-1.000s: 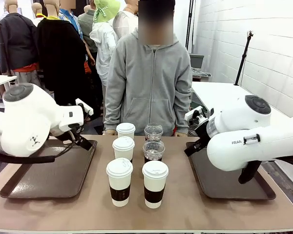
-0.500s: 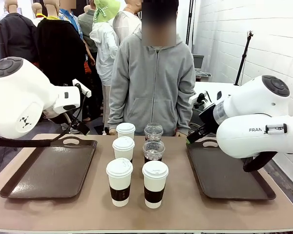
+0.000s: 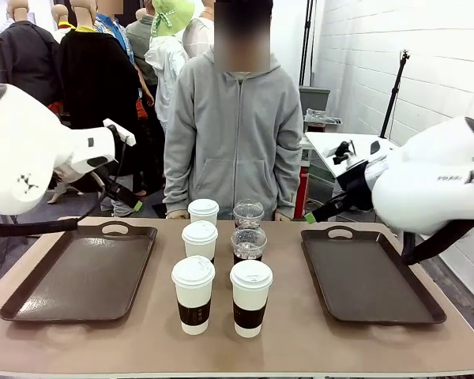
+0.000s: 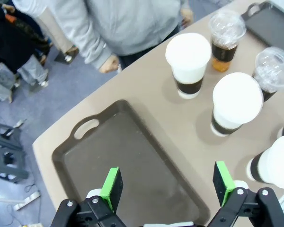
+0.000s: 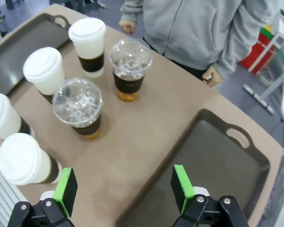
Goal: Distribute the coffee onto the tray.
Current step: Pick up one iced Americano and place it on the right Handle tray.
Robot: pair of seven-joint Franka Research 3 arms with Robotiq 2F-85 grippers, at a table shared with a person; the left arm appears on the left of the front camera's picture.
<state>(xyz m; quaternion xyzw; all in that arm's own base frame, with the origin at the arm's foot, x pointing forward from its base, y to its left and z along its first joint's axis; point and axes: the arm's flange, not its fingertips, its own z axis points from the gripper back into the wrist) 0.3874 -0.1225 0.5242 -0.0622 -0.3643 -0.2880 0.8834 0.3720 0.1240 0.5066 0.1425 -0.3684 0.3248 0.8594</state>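
The coffee stands in two rows at the table's middle. The white lidded paper cups (image 3: 193, 294) (image 3: 250, 297) (image 3: 200, 241) (image 3: 203, 213) have dark sleeves. Two clear dome-lidded cups (image 3: 248, 244) (image 3: 248, 214) hold dark drink. A brown tray (image 3: 79, 272) lies on the left and a second tray (image 3: 367, 276) on the right, both bare. My left gripper (image 3: 133, 204) hovers open above the left tray's far edge (image 4: 128, 161), its pads (image 4: 112, 188) wide apart. My right gripper (image 3: 311, 216) hangs open over the right tray's inner edge (image 5: 203, 161), its pads (image 5: 182, 187) holding nothing.
A person in a grey hoodie (image 3: 235, 126) stands at the far side, hands (image 5: 212, 75) resting at the table edge behind the cups. A white table (image 3: 340, 150) and a stand (image 3: 395, 87) sit behind on the right.
Both arms have lifted and drawn back toward their own sides. The grippers rose from low over the trays' far ends. The cups have not moved.
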